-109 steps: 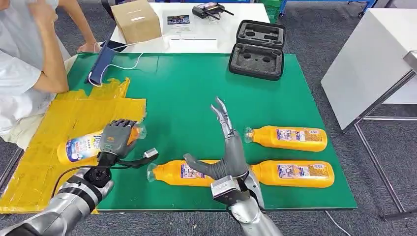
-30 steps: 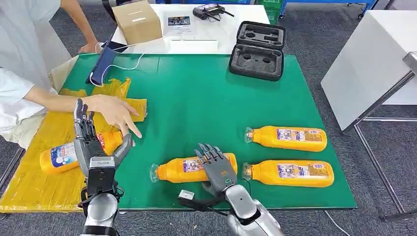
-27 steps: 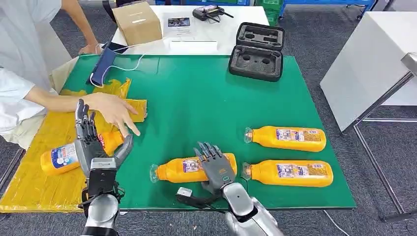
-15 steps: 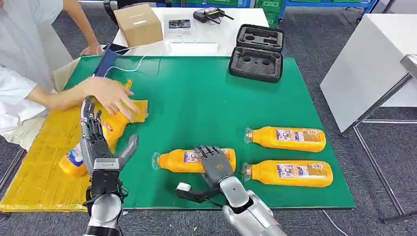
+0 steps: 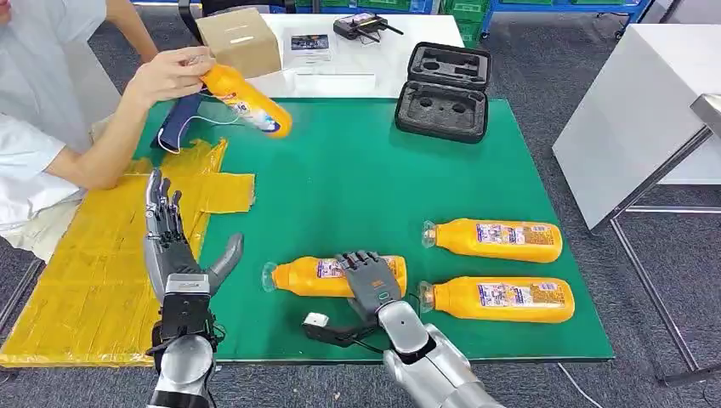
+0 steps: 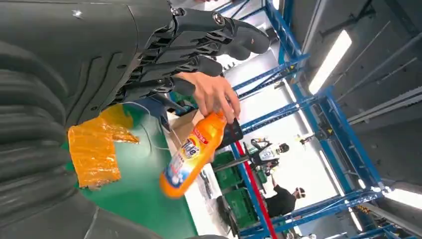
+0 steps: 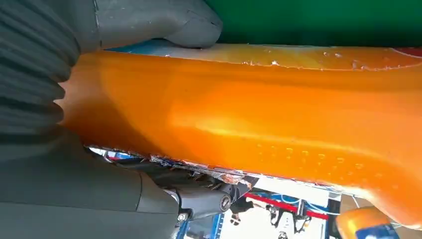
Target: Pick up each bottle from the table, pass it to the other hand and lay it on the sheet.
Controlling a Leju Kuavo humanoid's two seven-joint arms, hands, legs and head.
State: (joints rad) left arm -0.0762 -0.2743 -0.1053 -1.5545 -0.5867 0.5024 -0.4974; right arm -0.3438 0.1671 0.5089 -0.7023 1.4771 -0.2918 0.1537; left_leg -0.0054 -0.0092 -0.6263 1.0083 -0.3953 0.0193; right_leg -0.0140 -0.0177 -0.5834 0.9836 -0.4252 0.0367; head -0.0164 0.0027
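Three orange bottles lie on the green table [image 5: 357, 170]. My right hand [image 5: 370, 282] grips the nearest bottle [image 5: 319, 277], which lies flat; in the right wrist view the bottle [image 7: 259, 114] sits between thumb and fingers. Two more bottles [image 5: 497, 240] [image 5: 502, 299] lie to its right. My left hand [image 5: 174, 251] stands upright and open over the edge of the yellow sheet [image 5: 85, 280], holding nothing. A person's hand [image 5: 170, 75] holds another orange bottle [image 5: 248, 102] in the air above the table's far left; the left wrist view shows that bottle [image 6: 191, 154] too.
A black foam case [image 5: 446, 85] lies open at the table's far edge. A cardboard box [image 5: 238, 38] and papers sit on the white table behind. A seated person leans in at the left. A white table [image 5: 638, 102] stands to the right.
The person has picked the bottle up off the yellow sheet and lifted it to the far left. My right hand has come down and closed on the nearest bottle. My left hand has opened.
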